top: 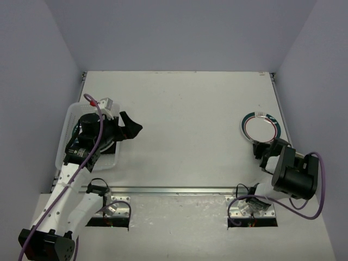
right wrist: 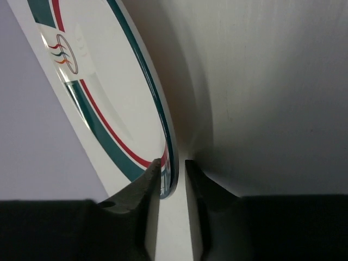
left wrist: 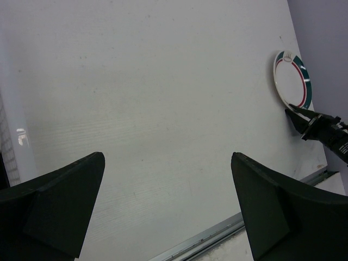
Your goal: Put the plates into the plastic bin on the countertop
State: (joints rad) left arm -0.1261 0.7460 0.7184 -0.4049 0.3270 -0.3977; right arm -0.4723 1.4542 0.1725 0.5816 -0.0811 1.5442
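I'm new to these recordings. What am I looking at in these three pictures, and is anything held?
Two robot arms are bolted at the near edge of a table. One picture looks down from above; the other two come from cameras on the wrists. The left hand hangs open and empty by a plastic bin. At the right lies a round white plate with green and red bands. The right hand has a finger on either side of the plate's rim; whether it grips yet cannot be told.
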